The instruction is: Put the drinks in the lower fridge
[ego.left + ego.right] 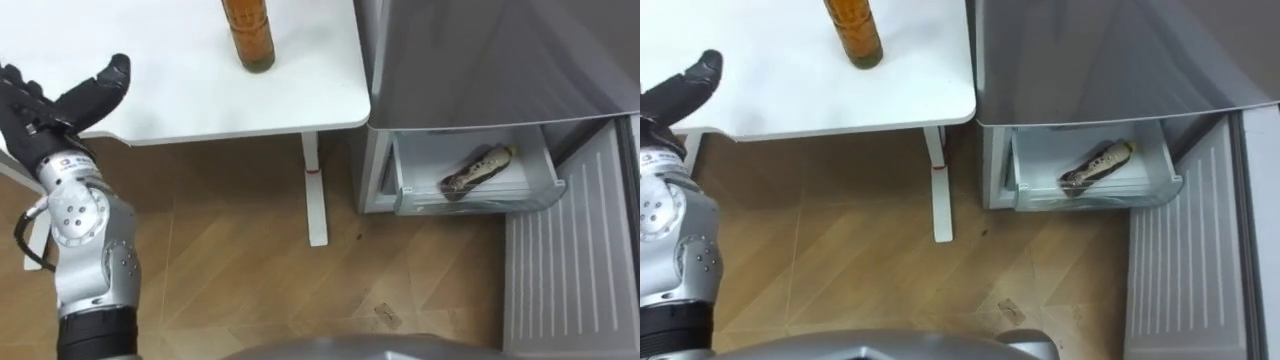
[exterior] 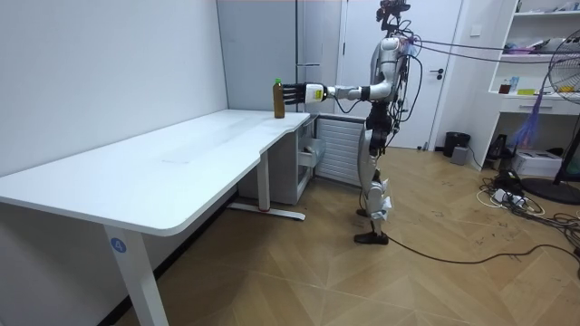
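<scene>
An amber drink bottle (image 1: 248,35) stands upright near the white table's (image 1: 200,95) right edge; it also shows in the room view as a bottle (image 2: 278,98). My left hand (image 1: 50,110) reaches out over the table to the left of this bottle, fingers straight and open, a gap away and holding nothing. At the right, the lower fridge drawer (image 1: 480,205) is pulled out. A dark drink bottle (image 1: 475,170) lies on its side inside it.
The grey fridge (image 1: 480,60) stands right beside the table's end. Its open lower door (image 1: 570,270) juts out at the right. The white table leg (image 1: 315,195) stands on the wood floor to the left of the drawer. Cables and a fan (image 2: 553,100) sit behind me.
</scene>
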